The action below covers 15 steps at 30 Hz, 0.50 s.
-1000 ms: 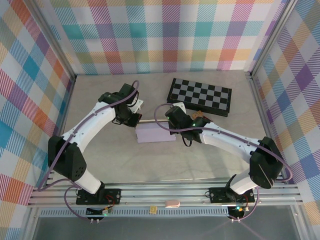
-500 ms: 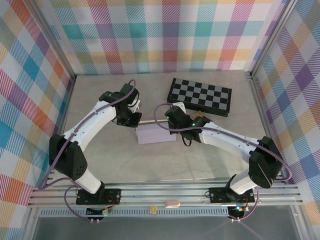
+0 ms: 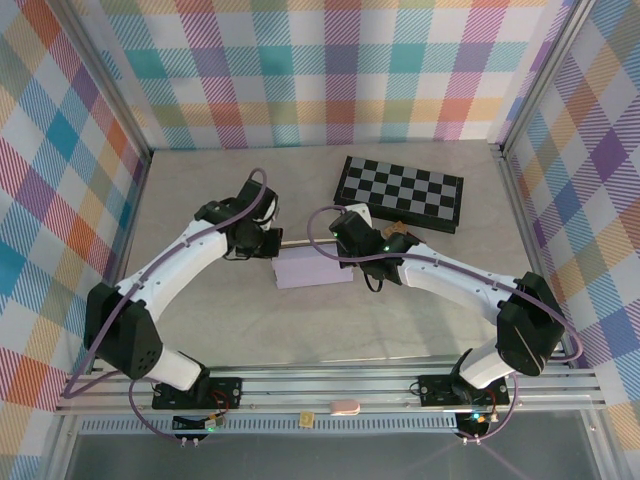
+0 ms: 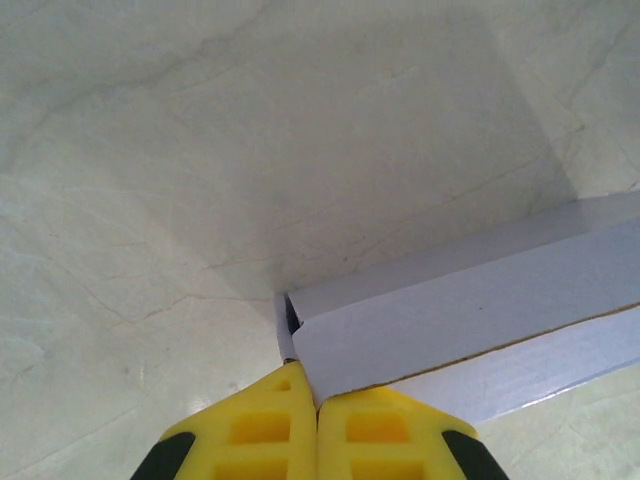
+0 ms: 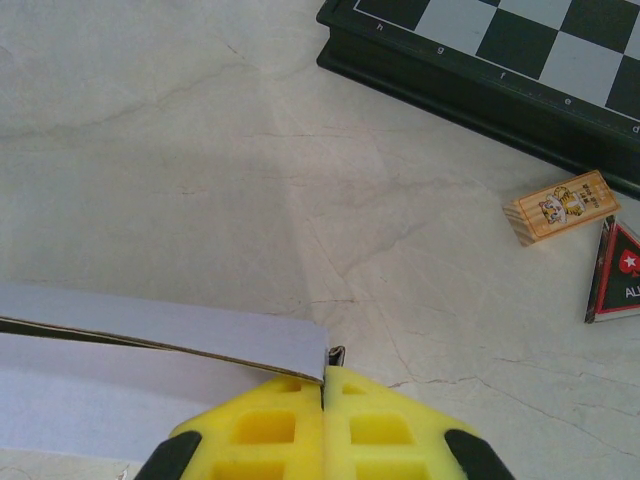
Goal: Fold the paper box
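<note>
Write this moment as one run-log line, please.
task: fold box | left hand: shut, tips at box corner | right hand: shut, tips at box corner | box: on table, between hands

Overhead from behind; wrist views close above the same paper box [image 4: 470,300]

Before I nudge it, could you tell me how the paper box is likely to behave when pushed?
The paper box is thin card, so probably light and apt to slide on the smooth table. Its seam gapes at the corner, so flaps may spring open.
</note>
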Available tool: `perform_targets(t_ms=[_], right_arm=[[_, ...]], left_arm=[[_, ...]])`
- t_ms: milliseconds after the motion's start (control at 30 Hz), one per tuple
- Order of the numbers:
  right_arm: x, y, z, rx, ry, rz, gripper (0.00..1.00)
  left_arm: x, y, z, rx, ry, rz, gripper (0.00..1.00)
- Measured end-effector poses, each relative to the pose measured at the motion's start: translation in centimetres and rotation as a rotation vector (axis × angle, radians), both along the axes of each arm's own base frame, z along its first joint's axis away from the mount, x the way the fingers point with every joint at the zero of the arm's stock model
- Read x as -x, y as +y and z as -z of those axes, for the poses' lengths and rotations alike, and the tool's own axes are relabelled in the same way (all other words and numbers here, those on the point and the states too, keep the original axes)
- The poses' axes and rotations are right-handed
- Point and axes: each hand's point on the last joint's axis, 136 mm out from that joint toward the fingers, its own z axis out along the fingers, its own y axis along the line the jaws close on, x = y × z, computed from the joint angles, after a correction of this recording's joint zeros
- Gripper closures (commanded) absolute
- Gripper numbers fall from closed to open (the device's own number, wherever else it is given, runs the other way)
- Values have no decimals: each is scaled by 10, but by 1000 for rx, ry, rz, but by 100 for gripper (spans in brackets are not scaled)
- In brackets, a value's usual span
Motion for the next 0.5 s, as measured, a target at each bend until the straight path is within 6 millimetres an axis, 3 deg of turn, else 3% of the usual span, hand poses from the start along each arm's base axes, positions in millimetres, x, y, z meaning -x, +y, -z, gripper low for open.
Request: perform_targets(t_ms=[500], right_arm=[[-1,-1,2,5,-8,2,100]], left_arm=[[-8,-2,8,54,-194,-50,100]])
